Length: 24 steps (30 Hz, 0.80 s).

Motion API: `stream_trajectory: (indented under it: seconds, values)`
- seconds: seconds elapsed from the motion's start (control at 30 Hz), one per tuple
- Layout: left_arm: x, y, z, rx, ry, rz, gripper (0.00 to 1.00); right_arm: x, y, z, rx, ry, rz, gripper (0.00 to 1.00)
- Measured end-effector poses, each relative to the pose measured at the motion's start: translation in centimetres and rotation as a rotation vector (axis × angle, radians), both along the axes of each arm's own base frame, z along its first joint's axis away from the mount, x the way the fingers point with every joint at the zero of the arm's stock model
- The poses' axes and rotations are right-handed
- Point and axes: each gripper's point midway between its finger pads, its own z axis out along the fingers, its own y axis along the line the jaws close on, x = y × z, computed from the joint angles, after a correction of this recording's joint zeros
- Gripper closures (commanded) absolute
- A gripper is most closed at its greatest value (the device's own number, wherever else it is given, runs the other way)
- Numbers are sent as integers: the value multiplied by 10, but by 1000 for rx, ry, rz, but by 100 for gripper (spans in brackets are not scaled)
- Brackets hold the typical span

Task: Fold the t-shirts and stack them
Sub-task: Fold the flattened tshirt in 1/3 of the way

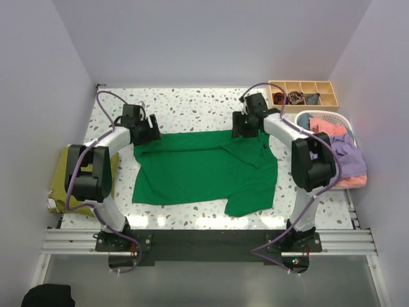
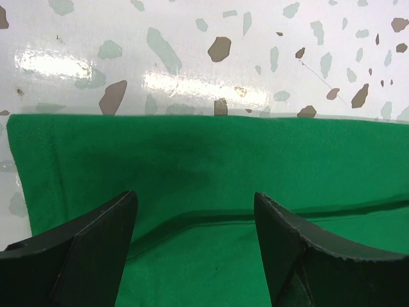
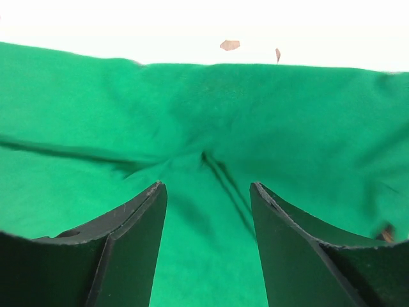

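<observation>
Olive-yellow shirt (image 1: 57,174) partly behind left arm (image 1: 89,176)

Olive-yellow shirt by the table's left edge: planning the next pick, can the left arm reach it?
Probably: nothing lies on the olive-yellow shirt, and the left fingers are open, though the arm's elbow overhangs it.

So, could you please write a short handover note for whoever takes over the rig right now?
Left gripper: open, over the green t-shirt's far left corner.
Right gripper: open, over its rumpled far right part.
The shirt lies spread on the table, not yet folded square.
Olive-yellow shirt sits at the left edge; a coral-pink shirt and a lavender shirt lie in the white basket.
Left: fold all, stack.
</observation>
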Motion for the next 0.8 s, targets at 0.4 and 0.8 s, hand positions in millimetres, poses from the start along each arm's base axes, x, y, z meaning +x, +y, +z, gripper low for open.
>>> stream_trajectory:
  seconds: [0.4,0.8]
  values:
    - [1,0,1,0,-4,0,22,1,15,-37,48,75,44,64]
    - [1,0,0,0,-4,-1,22,-2,21,-38,79,91,67,59]
